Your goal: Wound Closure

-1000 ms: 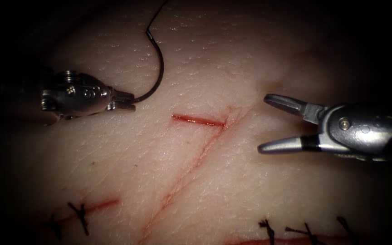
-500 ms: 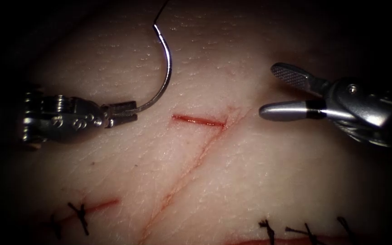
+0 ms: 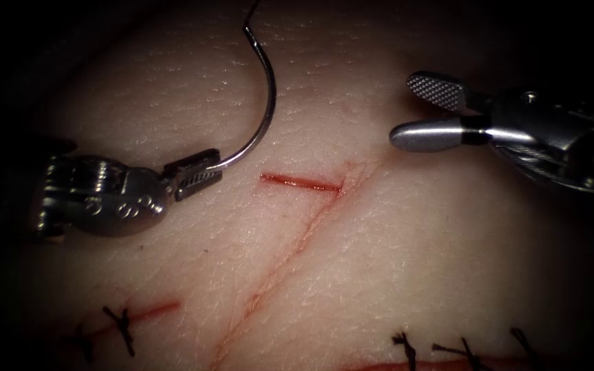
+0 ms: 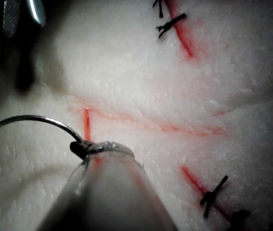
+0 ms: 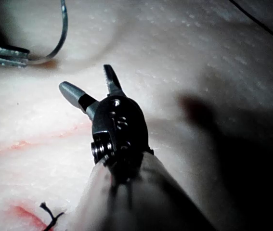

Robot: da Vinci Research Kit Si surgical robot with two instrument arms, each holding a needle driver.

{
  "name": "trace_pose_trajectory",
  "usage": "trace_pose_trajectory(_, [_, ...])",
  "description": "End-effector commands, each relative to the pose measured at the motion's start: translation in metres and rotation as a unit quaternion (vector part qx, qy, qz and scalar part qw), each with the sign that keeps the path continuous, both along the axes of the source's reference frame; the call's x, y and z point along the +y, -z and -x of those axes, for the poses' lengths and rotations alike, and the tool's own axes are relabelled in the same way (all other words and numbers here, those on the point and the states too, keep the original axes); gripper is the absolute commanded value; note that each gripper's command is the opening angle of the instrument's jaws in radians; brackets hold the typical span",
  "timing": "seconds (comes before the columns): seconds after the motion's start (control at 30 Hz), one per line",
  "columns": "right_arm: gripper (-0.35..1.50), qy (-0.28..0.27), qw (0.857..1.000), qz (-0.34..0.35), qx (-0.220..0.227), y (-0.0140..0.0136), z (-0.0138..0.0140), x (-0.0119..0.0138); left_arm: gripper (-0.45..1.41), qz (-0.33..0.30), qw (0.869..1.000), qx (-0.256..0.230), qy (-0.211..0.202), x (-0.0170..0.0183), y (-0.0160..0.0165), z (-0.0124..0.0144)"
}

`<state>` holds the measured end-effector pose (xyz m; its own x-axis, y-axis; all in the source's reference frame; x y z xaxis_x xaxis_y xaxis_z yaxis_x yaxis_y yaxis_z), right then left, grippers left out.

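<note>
The tissue [image 3: 393, 261] bears a short red cut [image 3: 300, 182] at its middle. My left tool [image 3: 197, 175] is left of the cut, jaws shut on the curved needle [image 3: 268, 103] near the end away from the thread. The needle arcs up over the tissue, free of it, with dark thread [image 3: 251, 12] leaving its upper end. My right tool [image 3: 403, 110] hovers right of the cut, jaws open and holding nothing. In the left wrist view the left tool [image 4: 85, 147] grips the needle [image 4: 30, 118] beside the cut [image 4: 86, 125]. The right wrist view has the open right tool [image 5: 84, 77], the needle [image 5: 61, 33] beyond it.
A faint red line [image 3: 269, 275] runs from the cut toward the lower left. Stitched cuts with dark knots lie at the lower left [image 3: 125, 319] and along the bottom right [image 3: 462, 354]. Thread [image 5: 259, 21] crosses the tissue in the right wrist view.
The left tool shifted slightly right and turned, swinging the needle rightward. The right tool rose from beside the cut to above its level, and its jaws narrowed but stay open.
</note>
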<state>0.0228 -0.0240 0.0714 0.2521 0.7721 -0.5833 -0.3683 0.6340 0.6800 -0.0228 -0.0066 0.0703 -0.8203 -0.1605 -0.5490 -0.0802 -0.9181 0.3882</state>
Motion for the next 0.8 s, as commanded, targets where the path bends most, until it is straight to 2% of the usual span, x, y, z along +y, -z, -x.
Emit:
trace_pose_trajectory(0.03, [1.07,0.004,1.000,-0.005,-0.004,-0.0008,-0.0010,-0.0003,-0.45,0.007,1.000,0.002,-0.002,-0.0002,-0.0005,0.0006])
trace_pose_trajectory(0.1, [0.87,0.010,1.000,-0.008,-0.011,-0.0010,-0.0011,-0.0004,-0.45,0.029,1.000,0.006,-0.003,-0.0004,-0.0002,0.0009])
trace_pose_trajectory(0.13, [0.67,0.014,1.000,-0.009,-0.013,-0.0011,-0.0012,-0.0004,-0.45,0.037,0.999,0.008,-0.004,-0.0005,-0.0001,0.0010])
trace_pose_trajectory(0.27, [0.66,0.001,0.999,-0.004,-0.051,-0.0013,-0.0017,-0.0004,-0.45,0.049,0.999,0.020,-0.009,-0.0010,0.0002,0.0016])
trace_pose_trajectory(0.53, [1.14,-0.026,0.995,-0.001,-0.096,-0.0012,-0.0040,-0.0004,-0.45,0.057,0.998,0.034,-0.009,-0.0017,0.0001,0.0023])
trace_pose_trajectory(0.8, [1.16,-0.018,0.993,0.011,-0.112,-0.0007,-0.0073,-0.0009,-0.45,0.056,0.998,0.038,-0.002,-0.0019,0.0003,0.0026])
